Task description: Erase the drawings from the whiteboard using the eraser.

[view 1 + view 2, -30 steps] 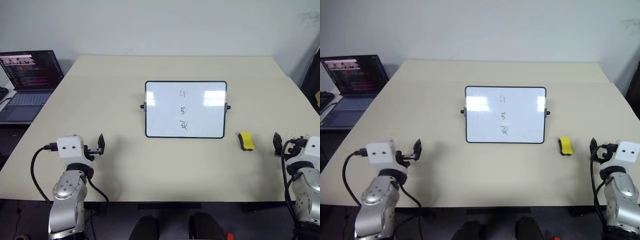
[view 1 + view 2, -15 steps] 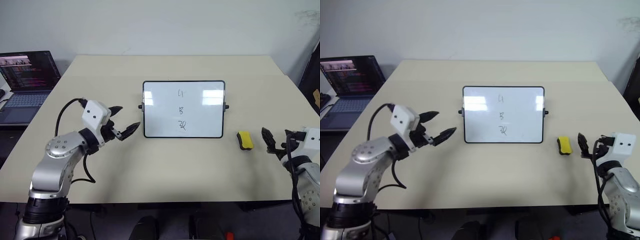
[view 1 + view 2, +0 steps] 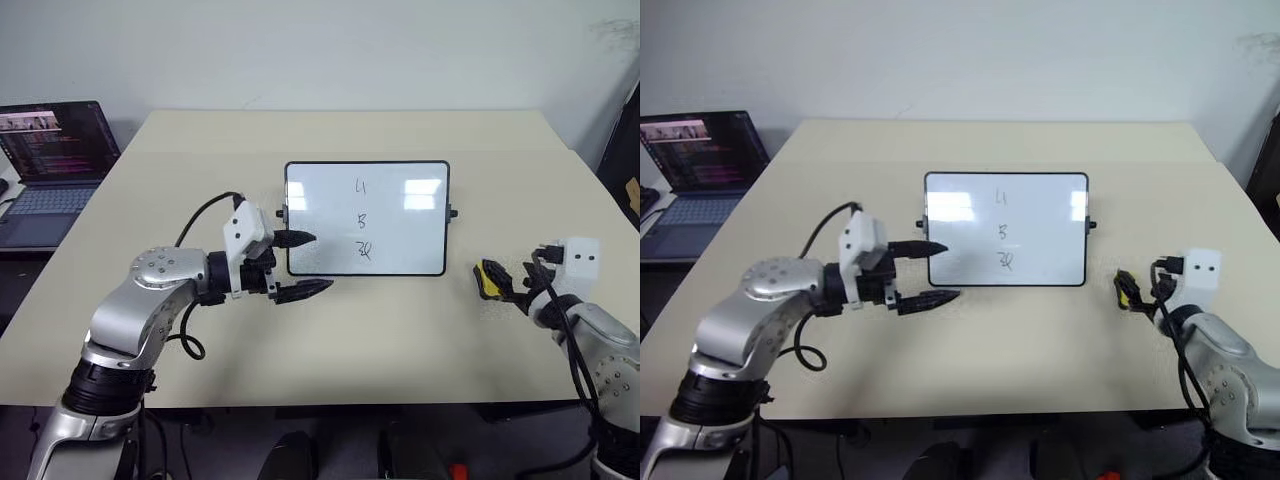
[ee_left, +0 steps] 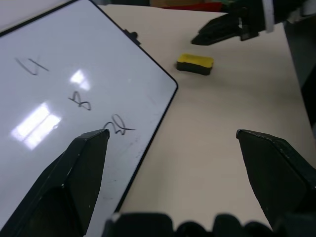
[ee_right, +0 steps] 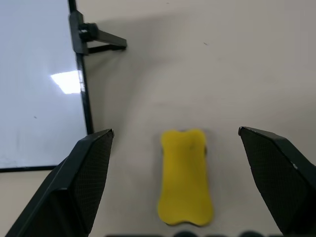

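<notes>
Whiteboard (image 3: pixel 367 218) stands propped near the middle of the beige table (image 3: pixel 330 340), its thin black frame tilted back on small side knobs. Three dark drawings (image 3: pixel 363 218) run down its centre in a column, none wiped. At the board's lower left corner hovers the left gripper (image 3: pixel 300 265), fingers spread wide and empty. Toward the table's right edge, the right gripper (image 5: pixel 187 182) is also spread, one finger on each side of the yellow eraser (image 5: pixel 185 176), which lies flat on the table, not clamped.

Even bright overhead light; glare patches on whiteboard (image 3: pixel 400 200); soft shadows.
</notes>
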`<state>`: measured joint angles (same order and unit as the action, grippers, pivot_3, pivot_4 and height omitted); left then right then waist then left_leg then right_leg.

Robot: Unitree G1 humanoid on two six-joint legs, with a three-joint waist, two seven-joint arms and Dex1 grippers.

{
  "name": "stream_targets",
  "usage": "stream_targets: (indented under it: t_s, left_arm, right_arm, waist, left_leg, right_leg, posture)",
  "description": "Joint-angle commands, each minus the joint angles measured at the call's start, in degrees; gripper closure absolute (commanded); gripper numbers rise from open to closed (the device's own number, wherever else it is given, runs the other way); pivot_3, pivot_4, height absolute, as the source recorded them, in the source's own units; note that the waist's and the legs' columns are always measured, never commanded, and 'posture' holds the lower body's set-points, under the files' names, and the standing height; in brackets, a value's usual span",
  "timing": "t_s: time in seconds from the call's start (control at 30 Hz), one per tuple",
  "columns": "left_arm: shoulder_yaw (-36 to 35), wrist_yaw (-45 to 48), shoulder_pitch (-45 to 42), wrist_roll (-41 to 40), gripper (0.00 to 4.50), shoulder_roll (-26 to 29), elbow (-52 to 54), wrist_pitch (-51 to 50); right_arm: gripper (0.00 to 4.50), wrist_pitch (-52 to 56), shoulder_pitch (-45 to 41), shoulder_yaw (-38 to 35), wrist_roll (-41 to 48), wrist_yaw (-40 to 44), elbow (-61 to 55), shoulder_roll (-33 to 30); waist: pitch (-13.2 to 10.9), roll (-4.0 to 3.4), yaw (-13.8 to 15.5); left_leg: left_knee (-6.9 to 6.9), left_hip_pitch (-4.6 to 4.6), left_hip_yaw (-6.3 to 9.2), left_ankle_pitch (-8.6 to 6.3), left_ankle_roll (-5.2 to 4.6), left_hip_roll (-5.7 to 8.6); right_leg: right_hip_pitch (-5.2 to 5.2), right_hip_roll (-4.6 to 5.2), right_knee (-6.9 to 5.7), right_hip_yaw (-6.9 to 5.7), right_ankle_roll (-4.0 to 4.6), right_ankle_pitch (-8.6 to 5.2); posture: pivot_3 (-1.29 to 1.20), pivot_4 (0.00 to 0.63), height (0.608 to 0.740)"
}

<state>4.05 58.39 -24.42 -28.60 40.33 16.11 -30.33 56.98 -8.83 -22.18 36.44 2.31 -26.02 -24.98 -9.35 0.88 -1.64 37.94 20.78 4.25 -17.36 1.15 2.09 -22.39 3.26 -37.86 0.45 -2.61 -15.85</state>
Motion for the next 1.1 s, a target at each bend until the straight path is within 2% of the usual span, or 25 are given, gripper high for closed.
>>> stream_targets:
  t_s: [0.03, 0.33, 0.87, 0.97, 1.1]
  left_arm:
    - [1.54, 1.50, -1.38, 0.53, 0.00, -0.25, 2.57, 1.54]
    - [1.19, 3.10, -0.83, 0.31, 0.00, 0.73, 3.29, 1.82]
    - [0.19, 1.99, 1.65, 1.23, 0.00, 1.21, 2.86, 3.29]
    - [0.00, 1.77, 2.03, 1.23, 0.00, 1.32, 2.94, 3.34]
    - [-0.23, 1.29, 2.79, 1.24, 0.00, 1.35, 3.26, 3.25]
  right_arm:
    - [0.06, 0.14, -1.49, 1.47, -1.78, -0.65, 0.59, 0.18]
    - [0.06, -4.16, -2.02, 5.00, -7.80, 2.49, 7.77, -0.44]
    - [0.06, -10.30, -4.78, 4.69, -12.00, 5.45, 16.54, 0.16]
    - [0.69, -10.60, -5.37, 4.70, -12.66, 5.98, 17.88, -0.23]
    - [2.11, -11.04, -5.77, 4.41, -13.17, 6.23, 18.47, 0.25]
  waist:
    - [0.00, 0.00, 0.00]
    - [0.00, 0.00, -0.04]
    - [-0.01, -0.01, -0.04]
    - [-0.01, -0.01, -0.05]
    - [-0.01, -0.01, -0.05]
  left_leg:
    - [0.00, 0.00, 0.00, 0.00, 0.00, 0.00]
    - [0.00, 0.00, -0.01, -0.01, -0.02, 0.00]
    - [0.01, 0.00, -0.02, -0.01, -0.02, 0.00]
    - [0.01, 0.00, -0.02, -0.01, -0.02, 0.00]
    - [0.01, 0.00, -0.02, -0.01, -0.02, 0.00]
  right_leg:
    - [0.00, 0.00, 0.01, 0.00, 0.00, 0.00]
    - [-0.01, 0.00, -0.01, 0.01, 0.00, 0.00]
    - [-0.02, 0.00, -0.02, 0.02, 0.00, 0.00]
    - [-0.02, 0.00, -0.02, 0.02, 0.00, 0.00]
    - [-0.03, 0.00, -0.02, 0.02, 0.00, 0.00]
  posture:
    - [0.00, 0.150, 0.740]
    - [0.00, 0.150, 0.740]
    - [0.00, 0.150, 0.740]
    - [0.00, 0.150, 0.740]
    - [0.00, 0.150, 0.740]
